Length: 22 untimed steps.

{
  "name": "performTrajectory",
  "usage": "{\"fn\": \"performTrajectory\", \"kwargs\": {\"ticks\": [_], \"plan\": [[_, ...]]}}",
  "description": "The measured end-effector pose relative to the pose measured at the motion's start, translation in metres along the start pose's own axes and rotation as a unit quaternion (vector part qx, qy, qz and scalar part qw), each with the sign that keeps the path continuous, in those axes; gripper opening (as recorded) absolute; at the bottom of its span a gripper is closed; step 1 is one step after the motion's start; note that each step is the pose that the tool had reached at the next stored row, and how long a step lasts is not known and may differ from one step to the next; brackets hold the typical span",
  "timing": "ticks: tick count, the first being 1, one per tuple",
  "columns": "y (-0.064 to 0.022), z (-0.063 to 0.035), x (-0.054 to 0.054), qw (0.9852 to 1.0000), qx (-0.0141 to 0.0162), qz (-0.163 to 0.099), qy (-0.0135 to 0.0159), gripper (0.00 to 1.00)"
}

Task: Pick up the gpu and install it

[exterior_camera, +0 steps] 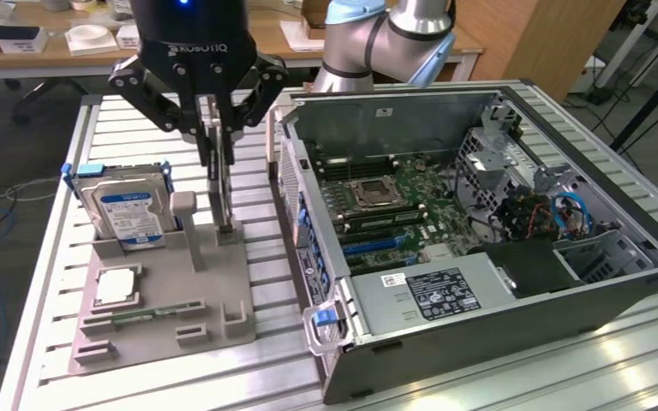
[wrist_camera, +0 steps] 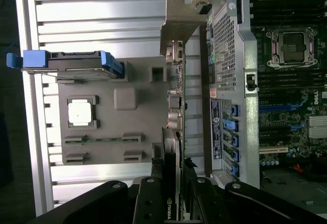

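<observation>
The gpu (exterior_camera: pixel 224 199) hangs upright and edge-on, a thin dark card, with its lower end at or just above the grey holder (exterior_camera: pixel 158 342). I cannot tell whether it still touches the holder. My gripper (exterior_camera: pixel 217 150) is above the holder, shut on the card's upper edge. In the wrist view the gpu (wrist_camera: pixel 175 86) runs away from the gripper (wrist_camera: pixel 172 185), its silver bracket (wrist_camera: pixel 179 15) at the far end. A black finger (wrist_camera: pixel 149 196) presses on each side. The open computer case (exterior_camera: pixel 478 214) lies beside it, to the exterior view's right.
On the holder stand a blue-labelled hard drive (exterior_camera: pixel 131 214), a processor (exterior_camera: pixel 116 287) and a green memory stick (exterior_camera: pixel 146 315). The case's motherboard (exterior_camera: pixel 386 214) lies exposed, with a power supply (exterior_camera: pixel 427 291) in front. The case's perforated rear wall (wrist_camera: pixel 225 55) is close to the card.
</observation>
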State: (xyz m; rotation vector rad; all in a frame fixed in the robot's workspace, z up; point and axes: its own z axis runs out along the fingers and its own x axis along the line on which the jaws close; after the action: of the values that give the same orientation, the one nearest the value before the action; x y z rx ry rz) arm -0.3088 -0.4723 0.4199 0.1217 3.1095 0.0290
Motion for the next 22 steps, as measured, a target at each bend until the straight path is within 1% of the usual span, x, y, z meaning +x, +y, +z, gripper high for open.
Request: {"fn": "performTrajectory", "kwargs": {"ticks": [22], "plan": [[0.0064, 0.001, -0.03, 1.0, 0.0, 0.0, 0.0, 0.26]]}}
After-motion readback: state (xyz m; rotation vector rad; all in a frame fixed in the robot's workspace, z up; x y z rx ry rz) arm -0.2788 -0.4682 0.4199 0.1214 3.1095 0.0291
